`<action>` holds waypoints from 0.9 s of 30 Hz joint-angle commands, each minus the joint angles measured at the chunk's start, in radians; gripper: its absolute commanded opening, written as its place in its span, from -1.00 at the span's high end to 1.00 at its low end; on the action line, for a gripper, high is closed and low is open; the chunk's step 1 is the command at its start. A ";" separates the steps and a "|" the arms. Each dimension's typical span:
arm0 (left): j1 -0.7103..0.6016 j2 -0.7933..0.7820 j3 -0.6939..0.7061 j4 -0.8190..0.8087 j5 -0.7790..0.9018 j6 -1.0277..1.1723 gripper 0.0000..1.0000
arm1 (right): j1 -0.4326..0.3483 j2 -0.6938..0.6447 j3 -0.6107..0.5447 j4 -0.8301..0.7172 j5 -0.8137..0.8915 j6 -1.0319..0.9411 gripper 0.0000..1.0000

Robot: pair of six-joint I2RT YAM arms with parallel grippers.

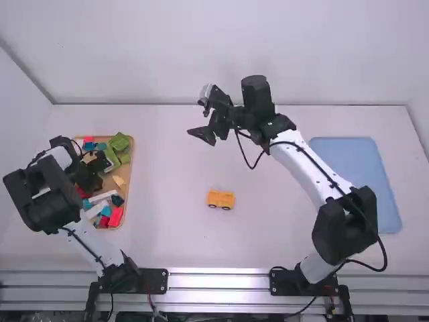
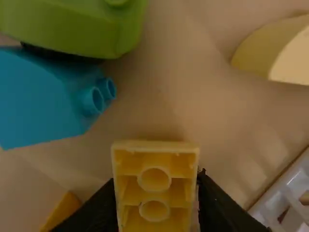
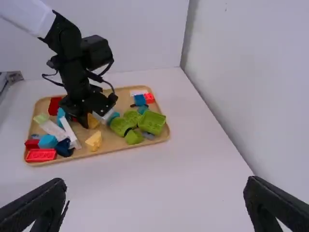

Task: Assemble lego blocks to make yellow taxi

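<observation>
Down in the tray of blocks, my left gripper (image 1: 89, 178) is partly open around a yellow block. In the left wrist view that yellow block (image 2: 155, 186) shows its hollow, tubed underside between the fingertips of my left gripper (image 2: 155, 181). My right gripper (image 1: 203, 134) is over the table's far middle, away from the blocks; in the right wrist view my right gripper (image 3: 155, 186) stands wide open and holds nothing. A yellow car base with dark wheels (image 1: 220, 199) rests on the table, right of the tray. A wedge-like yellow piece (image 3: 94, 141) lies in the tray.
The wooden tray (image 1: 129, 176) at the left holds several green, blue, red and white blocks. Close around my left gripper are a blue block (image 2: 43, 99), a green block (image 2: 72, 24) and a pale yellow curved piece (image 2: 270, 53). A blue mat (image 1: 358, 174) lies at the right.
</observation>
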 commanded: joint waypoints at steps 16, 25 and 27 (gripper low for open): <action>-0.001 0.007 -0.009 0.014 -0.061 -0.026 0.50 | 0.000 -0.002 0.028 -0.001 -0.008 0.001 -0.96; -0.111 0.006 0.282 -0.340 -0.128 -0.180 0.87 | 0.000 -0.003 0.028 0.000 -0.008 0.001 -0.96; -0.129 0.006 0.340 -0.404 -0.101 -0.183 0.91 | 0.000 -0.003 0.028 -0.001 -0.009 0.001 -0.96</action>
